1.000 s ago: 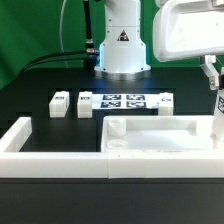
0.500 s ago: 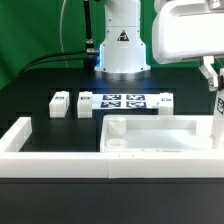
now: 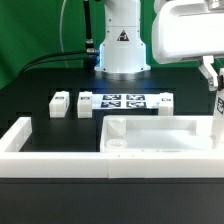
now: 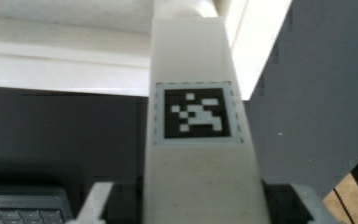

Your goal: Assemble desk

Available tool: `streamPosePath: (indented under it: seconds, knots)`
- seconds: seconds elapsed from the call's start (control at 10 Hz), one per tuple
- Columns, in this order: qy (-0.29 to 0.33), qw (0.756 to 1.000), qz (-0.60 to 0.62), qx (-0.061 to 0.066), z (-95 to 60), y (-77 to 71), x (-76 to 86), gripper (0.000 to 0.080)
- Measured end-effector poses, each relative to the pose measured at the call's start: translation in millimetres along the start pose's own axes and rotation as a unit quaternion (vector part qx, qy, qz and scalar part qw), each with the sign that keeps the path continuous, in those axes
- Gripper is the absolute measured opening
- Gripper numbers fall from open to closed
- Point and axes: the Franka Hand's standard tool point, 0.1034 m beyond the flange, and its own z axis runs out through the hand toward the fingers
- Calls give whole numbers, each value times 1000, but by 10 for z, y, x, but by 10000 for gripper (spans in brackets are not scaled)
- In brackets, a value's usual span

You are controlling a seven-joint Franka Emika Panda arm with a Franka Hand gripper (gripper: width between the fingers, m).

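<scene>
Wrist view: the pincer (image 4: pixel 188 205) pinches a tagged leg post (image 4: pixel 197 110) between its fingers (image 4: pixel 98 205) (their tips show at the bottom of the frame). Along the near edge of the table (image 3: pixel 30 100) runs the border wall (image 3: pixel 60 160). Just behind it lies the tabletop (image 3: pixel 160 128), its raised rim enclosing a bare floor and a small round bump, hard to make out, in a near corner. The held post stands in the tabletop's corner, by the table edge on the exterior view's right, and is partly cut off there. Farther back sit three loose leg posts (image 3: pixel 60 103) and the marker board (image 3: pixel 125 101).
</scene>
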Motion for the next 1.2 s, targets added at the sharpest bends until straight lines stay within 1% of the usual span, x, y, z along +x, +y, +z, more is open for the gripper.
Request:
streamPosePath:
  seconds: [0.3,0.5,0.7,0.8,0.9,1.0,1.1,1.2]
  knots:
    - [13,1000,13,-2,-4,18,-18,288]
    - [37,999,12,-5,-1,28,-7,288]
    - [37,999,12,-5,-2,30,-6,294]
    - [35,999,12,-4,-15,25,11,459]
    - [32,999,13,-2,-83,17,83,611]
    - [33,999,13,-1,-137,14,132,611]
    - [29,999,13,1,-181,13,182,641]
    - [27,1000,13,2,-220,28,233,641]
